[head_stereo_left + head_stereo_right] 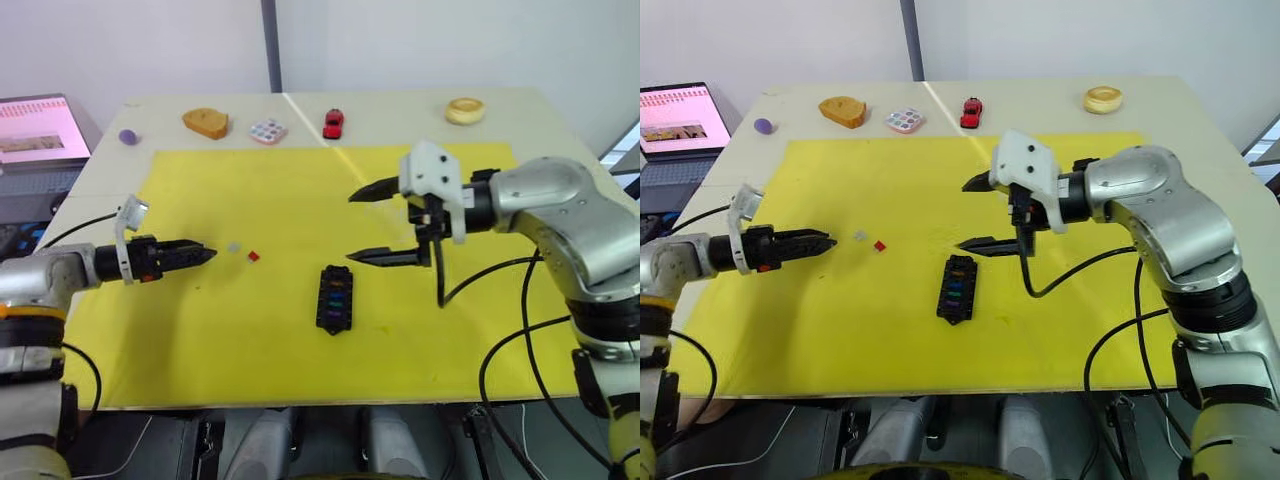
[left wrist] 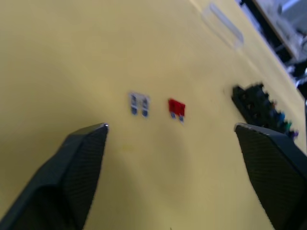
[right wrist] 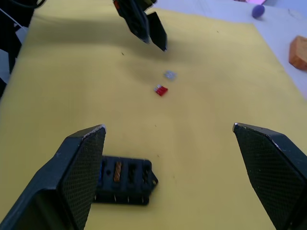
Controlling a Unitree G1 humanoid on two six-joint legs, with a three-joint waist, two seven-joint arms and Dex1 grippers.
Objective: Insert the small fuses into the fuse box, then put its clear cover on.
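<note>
While the fuse box (image 1: 335,298) sits mid-mat, both the left gripper (image 2: 170,132) and right gripper (image 1: 365,225) hover wide open, empty, over the mat.

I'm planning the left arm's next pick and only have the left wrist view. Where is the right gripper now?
Observer: The right gripper hangs over the yellow mat close to the fuse box, jaws wide open and empty.
Operator: Anything lying past the mat?
Observer: Yes, a red toy car and a pastel tile sit near the table's far edge.
</note>
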